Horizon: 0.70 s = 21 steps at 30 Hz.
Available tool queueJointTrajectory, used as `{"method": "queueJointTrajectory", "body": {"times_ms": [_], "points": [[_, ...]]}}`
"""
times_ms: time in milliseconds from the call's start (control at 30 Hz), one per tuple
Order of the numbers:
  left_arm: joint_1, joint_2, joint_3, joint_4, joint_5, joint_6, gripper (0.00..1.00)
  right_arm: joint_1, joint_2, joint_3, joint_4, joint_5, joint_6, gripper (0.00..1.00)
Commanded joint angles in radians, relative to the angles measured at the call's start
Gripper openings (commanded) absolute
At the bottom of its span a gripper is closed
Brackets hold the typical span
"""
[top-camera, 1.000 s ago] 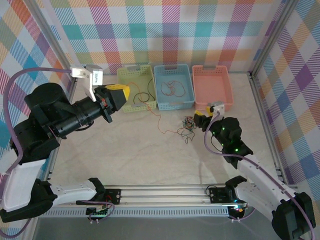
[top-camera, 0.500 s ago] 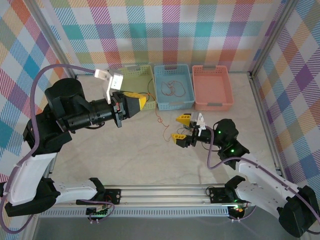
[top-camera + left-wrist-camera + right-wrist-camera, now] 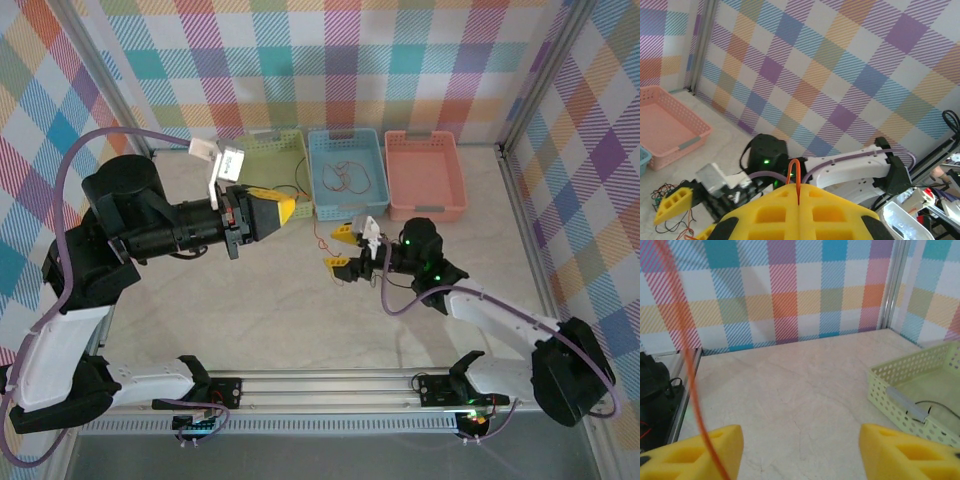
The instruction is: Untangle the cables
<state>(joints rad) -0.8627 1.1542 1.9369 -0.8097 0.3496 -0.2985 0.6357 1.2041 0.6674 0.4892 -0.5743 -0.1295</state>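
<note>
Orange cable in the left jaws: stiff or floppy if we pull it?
Probably floppy: the orange cable kinks into a tight loop above the left gripper's shut jaws. Likely very light, being hair-thin. So thin against those broad jaws, it might slip under a pull.

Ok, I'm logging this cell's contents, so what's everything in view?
green basket: one, far row, left.
blue basket: one, far row, middle.
pink basket: one, far row, right.
red wire: one, in the blue basket.
black wire: one, in the green basket.
orange wire: one, from the jaws of the left arm.
wire tangle: one, mixed colours, beside the right arm.
table: one, beige.
left arm: jaws shut on the orange wire.
right arm: jaws open.
</note>
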Motion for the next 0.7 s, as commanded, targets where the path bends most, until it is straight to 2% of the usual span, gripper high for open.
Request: {"method": "queueJointTrajectory", "body": {"times_ms": [0,33,100,167,200,267,333,367,400,433,467,533,667], "points": [[-0.012,-0.007,0.029,0.029,0.023,-0.015,0.00,0.007,0.036,0.065,0.034,0.021,-0.026,0.50],[-0.011,-0.011,0.028,0.027,0.017,-0.013,0.00,0.007,0.038,0.068,0.032,0.019,-0.025,0.43],[-0.011,-0.020,0.018,0.027,-0.014,-0.014,0.00,0.008,0.014,0.066,0.028,0.019,-0.021,0.20],[-0.011,-0.039,-0.006,0.036,-0.073,-0.009,0.00,0.008,-0.031,0.053,0.034,0.091,0.020,0.00],[-0.010,-0.055,-0.030,0.047,-0.142,-0.014,0.00,0.007,-0.058,0.049,0.036,0.143,0.069,0.00],[-0.011,-0.068,-0.066,0.029,-0.313,-0.039,0.17,0.007,-0.109,0.054,0.009,0.227,0.124,0.00],[-0.012,-0.067,-0.093,-0.030,-0.473,-0.057,0.44,0.007,-0.156,0.099,-0.094,0.323,0.197,0.00],[-0.011,-0.072,-0.120,-0.049,-0.538,-0.063,0.58,0.007,-0.178,0.139,-0.193,0.405,0.242,0.00],[-0.011,-0.087,-0.167,-0.055,-0.593,-0.069,0.70,0.007,-0.195,0.180,-0.305,0.550,0.308,0.00],[-0.010,-0.111,-0.227,-0.049,-0.639,-0.085,0.80,0.002,-0.208,0.229,-0.404,0.646,0.383,0.00],[-0.010,-0.143,-0.303,-0.031,-0.666,-0.097,0.87,-0.009,-0.219,0.259,-0.464,0.685,0.414,0.00],[-0.009,-0.219,-0.449,0.016,-0.686,-0.119,0.95,-0.019,-0.249,0.299,-0.523,0.690,0.447,0.00],[-0.004,-0.341,-0.711,0.079,-0.695,-0.162,0.99,-0.021,-0.278,0.388,-0.577,0.713,0.474,0.00]]}}
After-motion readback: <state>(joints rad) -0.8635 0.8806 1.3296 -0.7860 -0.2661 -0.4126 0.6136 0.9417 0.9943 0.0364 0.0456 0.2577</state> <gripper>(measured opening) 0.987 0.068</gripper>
